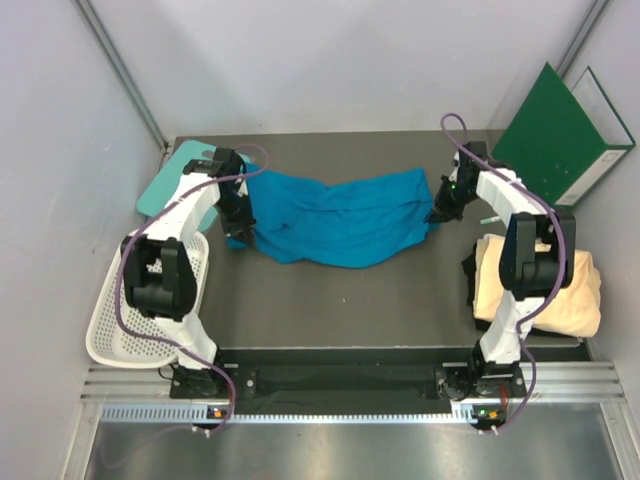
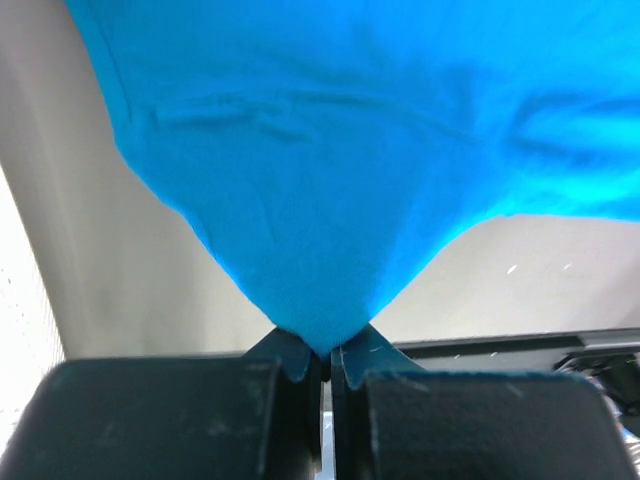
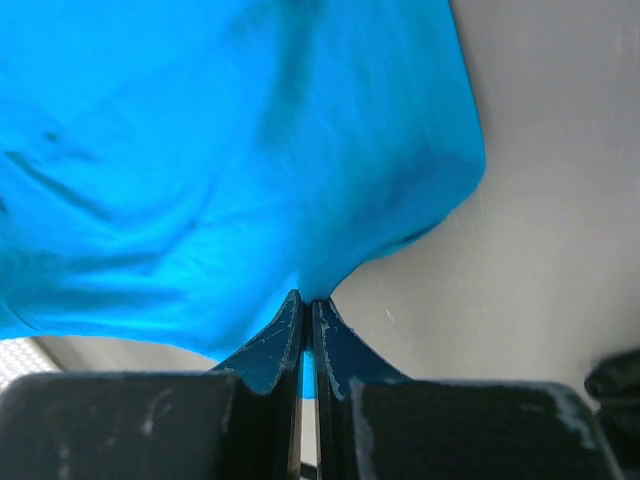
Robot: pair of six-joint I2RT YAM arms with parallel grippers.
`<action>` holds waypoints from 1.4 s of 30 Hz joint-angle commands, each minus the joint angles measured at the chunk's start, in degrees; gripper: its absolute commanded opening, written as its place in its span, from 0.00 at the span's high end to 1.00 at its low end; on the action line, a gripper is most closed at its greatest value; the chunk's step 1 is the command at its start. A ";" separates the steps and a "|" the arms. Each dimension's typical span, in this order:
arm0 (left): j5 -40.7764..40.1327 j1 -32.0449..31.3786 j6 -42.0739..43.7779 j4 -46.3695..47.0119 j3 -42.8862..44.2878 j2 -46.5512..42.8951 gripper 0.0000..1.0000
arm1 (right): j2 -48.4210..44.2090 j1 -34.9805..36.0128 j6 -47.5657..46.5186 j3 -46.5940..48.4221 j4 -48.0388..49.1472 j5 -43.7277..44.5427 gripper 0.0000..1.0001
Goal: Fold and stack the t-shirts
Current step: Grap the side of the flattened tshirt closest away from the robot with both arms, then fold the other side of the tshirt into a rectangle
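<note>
Tabletop (image 1: 400, 300) bears a blue shirt (image 1: 340, 220), crumpled and stretched across the middle between the two arms. Basket (image 1: 120, 320) sits at the near left beside the left arm. Cream shirt (image 1: 565, 290) lies folded at the right edge, partly behind the right arm. Teal board (image 1: 165, 180) lies at the far left. Left hand (image 2: 325, 365) is clamped tight on the blue shirt's left end, and right hand (image 3: 305, 325) is pinched tight on its right end.

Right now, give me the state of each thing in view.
blue t-shirt: unfolded, rumpled, pinched at both ends.
cream t-shirt: folded, lying at the right edge.
left gripper: shut on blue t-shirt.
right gripper: shut on blue t-shirt.
mesh basket: upright, beside left arm.
</note>
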 commanded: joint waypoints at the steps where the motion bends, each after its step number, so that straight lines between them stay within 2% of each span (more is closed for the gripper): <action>1: 3.06 1.15 0.27 0.76 6.41 3.30 1.00 | 4.98 -0.62 -0.36 6.24 0.19 -1.82 0.99; 13: 5.09 2.82 -1.76 2.70 21.43 11.65 1.00 | 16.77 -1.23 0.52 18.02 0.46 -3.75 0.98; 27: 5.88 5.90 -0.18 -1.78 24.00 13.94 1.00 | 15.80 -5.62 2.45 19.08 2.66 -5.24 0.99; 30: 6.76 5.90 0.00 -4.33 22.51 12.98 1.00 | 15.63 -5.80 2.37 18.91 1.78 -6.12 0.99; 32: 8.60 5.90 -0.09 -3.64 18.30 10.35 1.00 | 14.32 -5.80 2.19 18.12 1.43 -6.39 0.99; 37: 10.54 5.90 -0.70 -2.67 7.68 2.54 1.00 | 8.79 -5.80 1.58 12.58 0.99 -7.53 0.99; 42: 10.45 5.90 -1.32 -4.42 1.33 -3.27 1.00 | 3.51 -5.80 0.26 4.86 -0.07 -8.94 0.99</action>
